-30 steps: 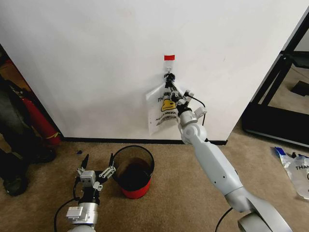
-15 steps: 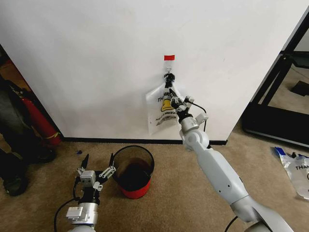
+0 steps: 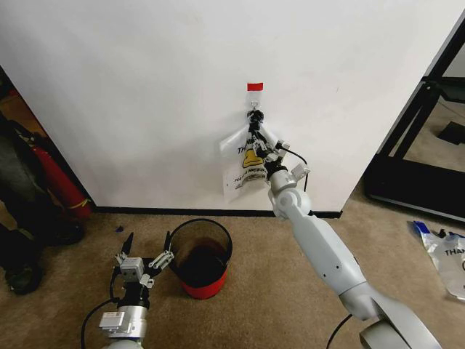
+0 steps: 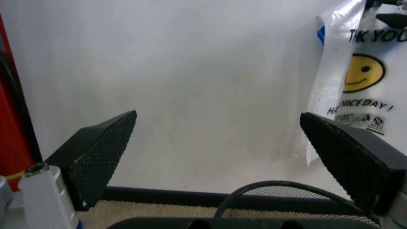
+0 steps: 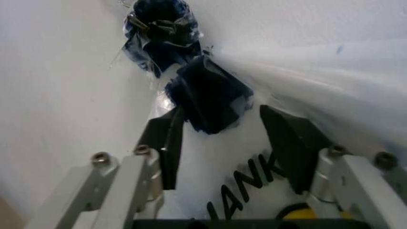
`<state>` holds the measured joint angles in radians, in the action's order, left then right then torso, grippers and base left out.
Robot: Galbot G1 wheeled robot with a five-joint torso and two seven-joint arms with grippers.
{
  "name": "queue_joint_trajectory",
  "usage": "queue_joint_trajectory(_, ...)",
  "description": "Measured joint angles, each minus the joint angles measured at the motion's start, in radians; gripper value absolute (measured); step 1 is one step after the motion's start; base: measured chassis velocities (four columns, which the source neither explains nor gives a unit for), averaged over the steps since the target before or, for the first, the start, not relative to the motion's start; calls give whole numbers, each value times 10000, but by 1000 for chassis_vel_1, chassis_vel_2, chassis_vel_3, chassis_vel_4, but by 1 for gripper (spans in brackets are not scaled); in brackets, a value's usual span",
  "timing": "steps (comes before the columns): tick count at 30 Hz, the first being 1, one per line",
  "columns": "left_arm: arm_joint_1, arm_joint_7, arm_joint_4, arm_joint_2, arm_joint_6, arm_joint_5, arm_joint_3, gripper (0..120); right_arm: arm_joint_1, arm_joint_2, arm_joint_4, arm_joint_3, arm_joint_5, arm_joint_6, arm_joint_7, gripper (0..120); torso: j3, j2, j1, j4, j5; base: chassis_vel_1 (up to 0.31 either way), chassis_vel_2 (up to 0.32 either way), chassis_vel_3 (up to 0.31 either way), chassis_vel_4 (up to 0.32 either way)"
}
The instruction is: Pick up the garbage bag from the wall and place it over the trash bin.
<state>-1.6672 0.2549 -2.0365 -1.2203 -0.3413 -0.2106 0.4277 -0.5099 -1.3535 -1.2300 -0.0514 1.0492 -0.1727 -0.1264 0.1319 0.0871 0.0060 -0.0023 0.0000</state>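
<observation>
The garbage bag (image 3: 243, 166), see-through with a yellow smiley and dark print, hangs on the white wall (image 3: 145, 87) from a small metal hook (image 3: 254, 113) under a red tape strip (image 3: 254, 86). My right gripper (image 3: 261, 143) is raised against the bag's upper part. In the right wrist view the gripper (image 5: 221, 114) is open, and the bag's bunched blue handle (image 5: 210, 95) lies between its fingers, just below the hook (image 5: 156, 24). The trash bin (image 3: 190, 225), black rimmed with a red base, stands on the carpet below. My left gripper (image 3: 147, 249) is open and low beside the bin, facing the wall (image 4: 218, 119).
A red fire extinguisher (image 3: 62, 185) and dark gear stand at the left by the wall. A black frame (image 3: 414, 145) stands at the right. Another printed bag (image 3: 447, 254) lies flat on the carpet at the far right. A black baseboard (image 3: 145, 211) runs along the wall.
My right gripper has shifted slightly left and down along the bag. The left arm and the bin have not moved.
</observation>
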Motion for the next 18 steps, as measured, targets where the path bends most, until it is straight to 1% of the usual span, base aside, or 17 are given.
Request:
queue_joint_trajectory(1, -1, 0, 0, -2, 0, 1, -9, 100, 8, 5, 11, 1, 2, 9, -6, 54, 0, 0, 0, 0, 0, 0, 0, 0, 0)
queue_joint_trajectory(2, -1, 0, 0, -2, 0, 1, -9, 100, 8, 5, 11, 1, 2, 9, -6, 54, 0, 0, 0, 0, 0, 0, 0, 0, 0)
queue_joint_trajectory(4, -2, 0, 0, -4, 0, 3, -17, 100, 23, 11, 29, 21, 6, 17, -46, 61, 0, 0, 0, -1, 0, 0, 0, 0, 0)
queue_joint_trajectory(6, -5, 0, -1, -1, 0, 5, -18, 100, 78, -7, 75, 66, 26, 21, -133, 71, 0, 0, 0, -1, 0, 0, 0, 0, 0)
queue_joint_trajectory(9, -7, 0, -25, 5, 0, 7, -12, 100, 185, -100, 158, 128, 38, 22, -230, 83, 0, 0, 0, -5, 0, 0, 0, 0, 0)
queue_joint_trajectory(10, -7, 0, -25, 5, 0, 7, -12, 100, 185, -100, 158, 128, 38, 22, -230, 83, 0, 0, 0, -5, 0, 0, 0, 0, 0)
queue_joint_trajectory(11, -10, -1, -52, 4, 0, 8, -4, 100, 223, -135, 168, 161, 44, 23, -267, 86, 0, 0, 0, -4, 0, 0, 0, 0, 0)
queue_joint_trajectory(12, -14, -1, -65, 1, 0, 8, 3, 100, 244, -157, 168, 187, 49, 23, -299, 84, 0, 0, 0, -1, 0, 0, 0, 0, 0)
queue_joint_trajectory(14, -36, 0, -77, -4, 0, 8, 24, 100, 283, -182, 169, 255, 56, 25, -355, 74, 0, 0, 0, 3, 0, 0, 0, 0, 0)
queue_joint_trajectory(15, -44, 1, -77, -6, 0, 8, 33, 100, 298, -184, 169, 274, 57, 26, -367, 72, 0, 0, 0, 3, 0, 0, 0, 0, 0)
queue_joint_trajectory(17, -62, 2, -77, -17, -2, 8, 40, 100, 329, -183, 169, 297, 67, 26, -385, 63, 0, 0, 0, 2, 0, 0, 0, 0, 0)
queue_joint_trajectory(18, -62, 2, -77, -17, -2, 8, 40, 100, 329, -183, 169, 297, 67, 26, -385, 63, 0, 0, 0, 2, 0, 0, 0, 0, 0)
